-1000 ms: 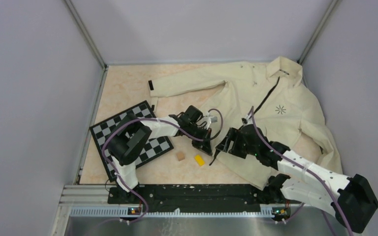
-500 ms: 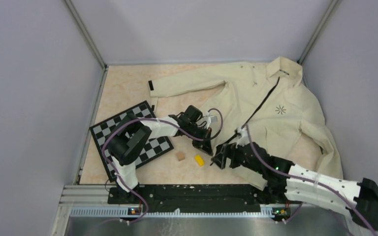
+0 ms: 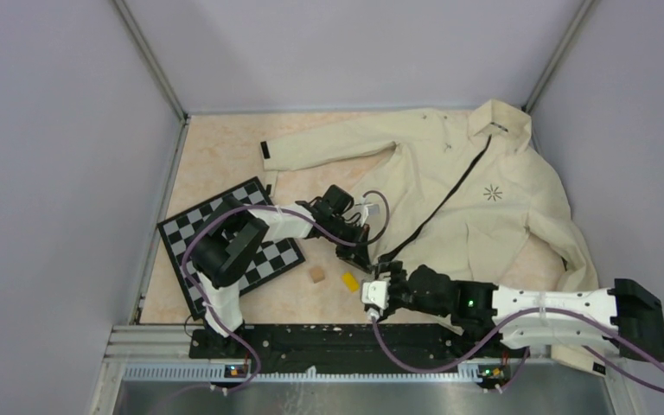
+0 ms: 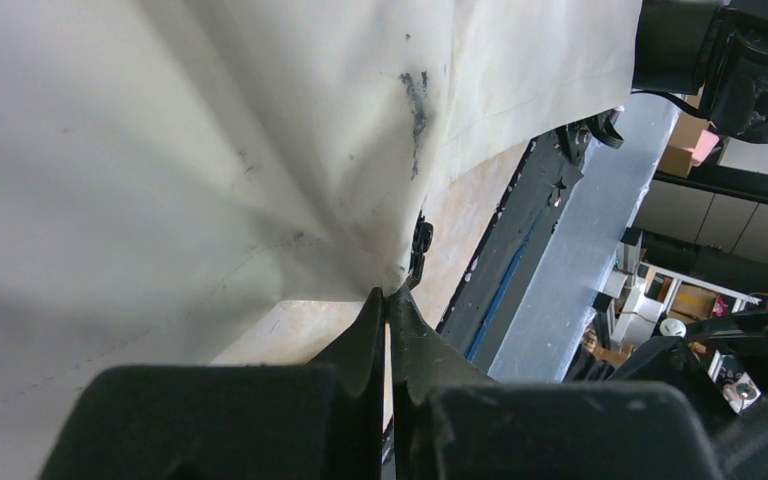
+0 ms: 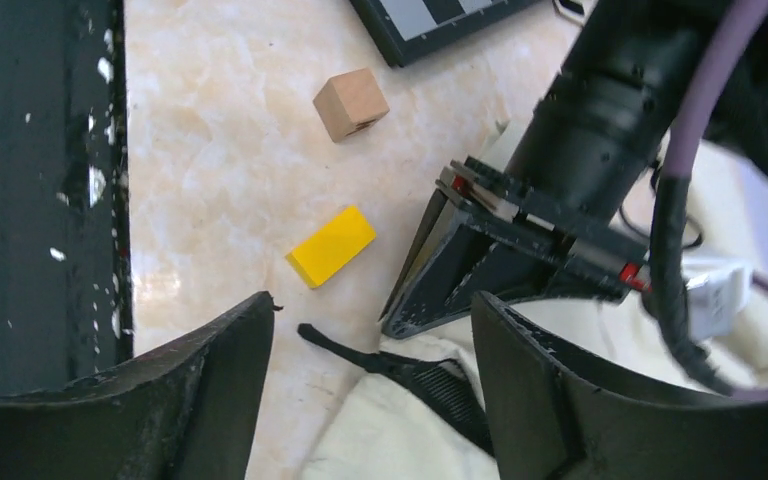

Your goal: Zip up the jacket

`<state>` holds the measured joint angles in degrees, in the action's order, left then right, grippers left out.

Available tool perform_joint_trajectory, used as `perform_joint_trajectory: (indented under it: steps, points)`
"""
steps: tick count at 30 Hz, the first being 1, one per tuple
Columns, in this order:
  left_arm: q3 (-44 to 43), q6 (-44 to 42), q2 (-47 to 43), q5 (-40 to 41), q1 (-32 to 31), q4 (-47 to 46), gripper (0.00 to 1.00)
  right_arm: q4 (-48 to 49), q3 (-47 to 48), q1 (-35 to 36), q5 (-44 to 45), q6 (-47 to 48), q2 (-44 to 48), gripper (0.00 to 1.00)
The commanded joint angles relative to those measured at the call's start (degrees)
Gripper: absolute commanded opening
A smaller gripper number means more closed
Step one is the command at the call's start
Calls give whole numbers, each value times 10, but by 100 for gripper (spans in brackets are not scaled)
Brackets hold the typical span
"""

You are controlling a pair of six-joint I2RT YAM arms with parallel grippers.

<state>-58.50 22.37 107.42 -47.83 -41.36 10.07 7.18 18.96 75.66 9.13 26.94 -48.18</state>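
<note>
Slippage is my worry. My left pincer (image 4: 388, 300) is clamped tight on a thin fold of the jacket (image 4: 210, 150), which spreads ahead of it, and that smooth cream cloth could slide free under a tug. My right pincer (image 5: 372, 305) gapes wide and empty above the dark ribbed zipper tail (image 5: 405, 368), with a hard yellow block (image 5: 331, 246) just beyond.

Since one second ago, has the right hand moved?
Yes. The right hand went leftward and toward the black rail, ending closer to the yellow block.

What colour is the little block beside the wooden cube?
The block is bright yellow, clearest in the right wrist view.
</note>
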Motion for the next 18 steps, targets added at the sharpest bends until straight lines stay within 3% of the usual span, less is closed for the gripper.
perform_joint_trajectory:
  steps: [1, 7, 10, 12, 15, 18]
  points:
    - [-8, -11, 4, -13, 8, 2, 0, -139, 72, 8, -41, 190, -3, 68]
    - [-8, -7, 4, -20, 8, -2, 0, -147, 47, 8, -39, 227, -5, 58]
    - [-8, -7, 8, -21, 8, -1, 0, -112, 41, 8, -27, 202, -25, 46]
    - [-7, -4, 9, -21, 9, -3, 0, -42, 30, 6, -26, 127, -13, 47]
    - [-8, -2, 8, -21, 11, -5, 0, 95, -23, 5, -23, -7, 37, 68]
    - [-7, -1, 9, -20, 12, -4, 0, 194, -72, 6, 41, -195, 99, 64]
